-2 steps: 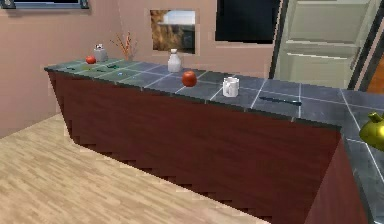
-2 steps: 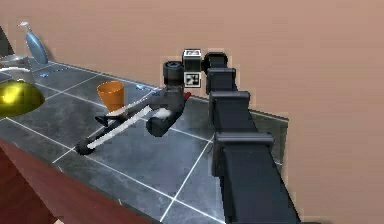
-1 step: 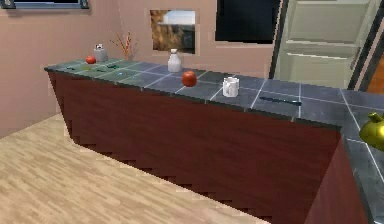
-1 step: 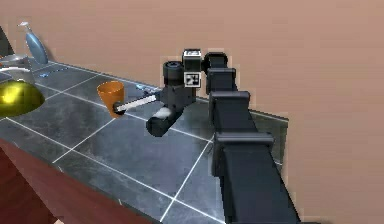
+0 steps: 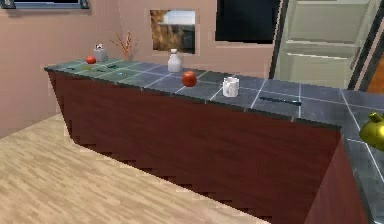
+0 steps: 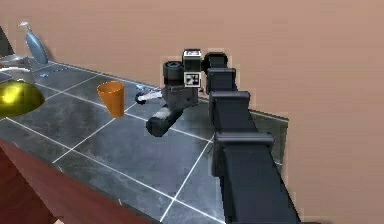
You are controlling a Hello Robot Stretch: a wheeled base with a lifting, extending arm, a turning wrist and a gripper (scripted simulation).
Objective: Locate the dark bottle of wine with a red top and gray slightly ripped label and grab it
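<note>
In the arm side view my arm (image 6: 238, 140) reaches out over a dark grey tiled countertop (image 6: 120, 150). The gripper (image 6: 148, 97) hangs just above the tiles near the pink wall, with an orange cup (image 6: 112, 98) standing close at its left. I cannot tell whether it holds anything. A blue bottle shape (image 6: 35, 45) stands at the view's far left, and below it sits a yellow-green rounded pot (image 6: 18, 97). The same pot (image 5: 375, 130) sits at the forward view's right edge.
A long counter (image 5: 200, 140) with a red-brown front crosses the forward view. On it stand a white mug (image 5: 231, 87), a red round fruit (image 5: 189, 79), a white vase (image 5: 175, 62) and a second red fruit (image 5: 91, 59). Wood floor (image 5: 90, 180) lies before it.
</note>
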